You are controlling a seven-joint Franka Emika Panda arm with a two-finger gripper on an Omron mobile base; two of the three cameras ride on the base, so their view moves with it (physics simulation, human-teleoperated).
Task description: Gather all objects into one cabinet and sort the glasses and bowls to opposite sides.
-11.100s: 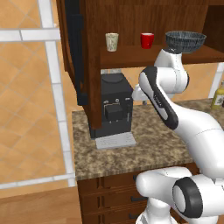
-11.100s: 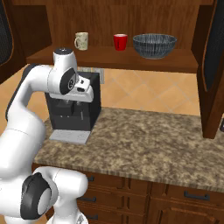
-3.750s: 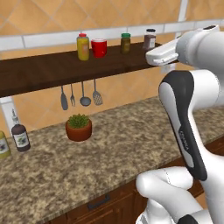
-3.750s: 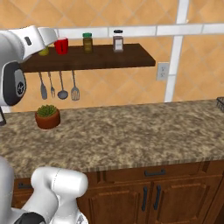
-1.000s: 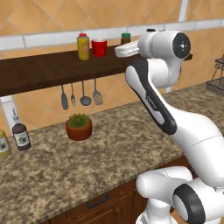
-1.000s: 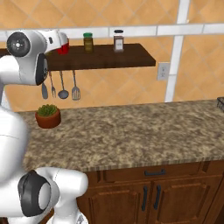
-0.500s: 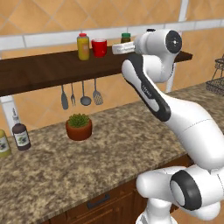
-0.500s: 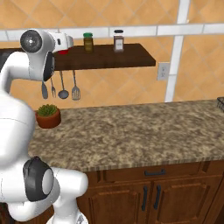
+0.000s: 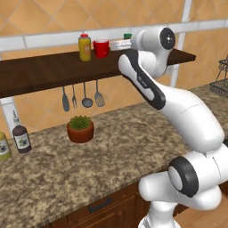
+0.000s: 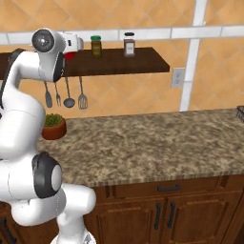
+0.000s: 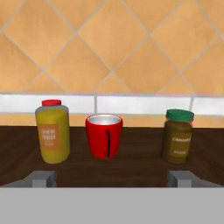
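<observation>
1. Where the wall shelf (image 9: 53, 71) runs along the tiled wall, a yellow jar (image 9: 84, 47) with a red cap stands toward its middle, and under the shelf's left half, down on the granite counter (image 9: 111, 147), sit two bottles (image 9: 21, 138).
2. Just right of the yellow jar on the shelf stands the red cup (image 9: 101, 48), upright and apart from the jar; in the hand view the red cup (image 11: 104, 135) shows a pale inside and a dark vertical line on its front.
3. Below the shelf, under the yellow jar and cup, four utensils (image 9: 84, 94) hang, and a terracotta pot with a green plant (image 9: 80, 129) rests on the counter beneath them.
4. Right of the red cup on the shelf comes a green-capped jar (image 11: 178, 135), well clear of the cup.
5. Level with the shelf and facing the red cup, the gripper (image 11: 111, 177) holds nothing; its two grey fingertips (image 11: 42, 178) are spread wide, one below the yellow jar and one below the green-capped jar, short of the cup.
6. Farther right along the shelf in the right base view stands another spice jar (image 10: 129, 45) with a dark lid.
</observation>
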